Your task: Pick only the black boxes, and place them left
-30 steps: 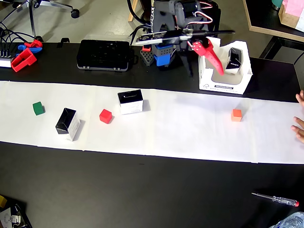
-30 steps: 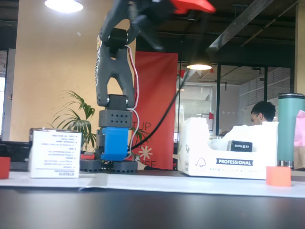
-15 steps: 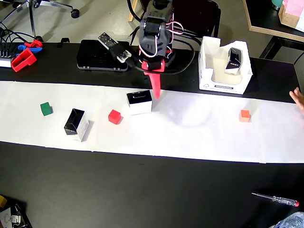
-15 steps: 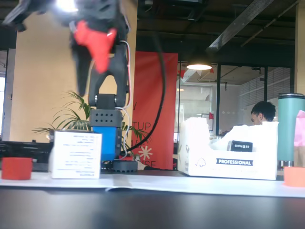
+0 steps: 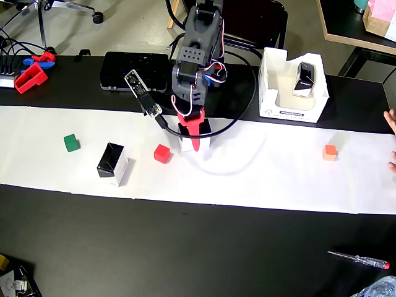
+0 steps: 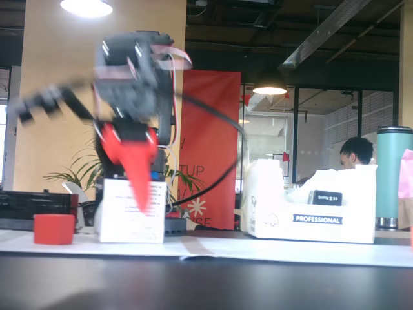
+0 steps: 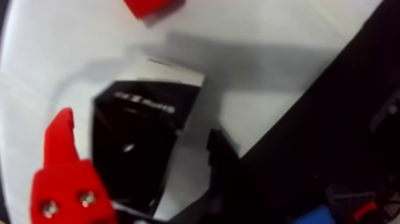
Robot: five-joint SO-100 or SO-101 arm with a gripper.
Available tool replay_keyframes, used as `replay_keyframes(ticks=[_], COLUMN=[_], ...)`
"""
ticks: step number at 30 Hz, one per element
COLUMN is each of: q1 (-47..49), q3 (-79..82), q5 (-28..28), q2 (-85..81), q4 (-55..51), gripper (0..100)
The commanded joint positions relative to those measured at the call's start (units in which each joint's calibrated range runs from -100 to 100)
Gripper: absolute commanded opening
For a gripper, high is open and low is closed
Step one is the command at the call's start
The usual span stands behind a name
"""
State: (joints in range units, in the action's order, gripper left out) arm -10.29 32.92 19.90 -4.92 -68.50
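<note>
One black box point(image 5: 112, 163) stands on the white paper strip at the left. A second black box point(image 5: 205, 142) stands on the paper under my gripper point(image 5: 194, 143). In the wrist view this box point(image 7: 149, 110) lies between the red finger point(image 7: 59, 155) and the black finger point(image 7: 221, 164), with a gap at the black finger. The jaws are open around it. In the fixed view the box point(image 6: 119, 210) rests on the table behind the red finger point(image 6: 139, 171). A third black box point(image 5: 304, 78) sits inside the white carton point(image 5: 291, 111) at the back right.
A red cube point(image 5: 162, 153) lies just left of the gripper, a green cube point(image 5: 71, 143) far left, an orange cube point(image 5: 330, 152) at the right. A flat black case point(image 5: 133, 70) lies behind. A screwdriver point(image 5: 359, 258) lies front right. A hand point(image 5: 391, 139) shows at the right edge.
</note>
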Motion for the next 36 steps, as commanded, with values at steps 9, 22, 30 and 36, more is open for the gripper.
replay_keyframes(ticks=[9,22,30,36], q1=[18.74,44.72,70.01,86.82], q3=[0.23,-12.35,-12.97,-12.71], q5=[0.2,3.94,-3.01,-4.85], q2=[-1.68,-37.87,-40.55,-38.82], q4=[5.7,5.7,4.59,-3.76], gripper=[15,14,15,14])
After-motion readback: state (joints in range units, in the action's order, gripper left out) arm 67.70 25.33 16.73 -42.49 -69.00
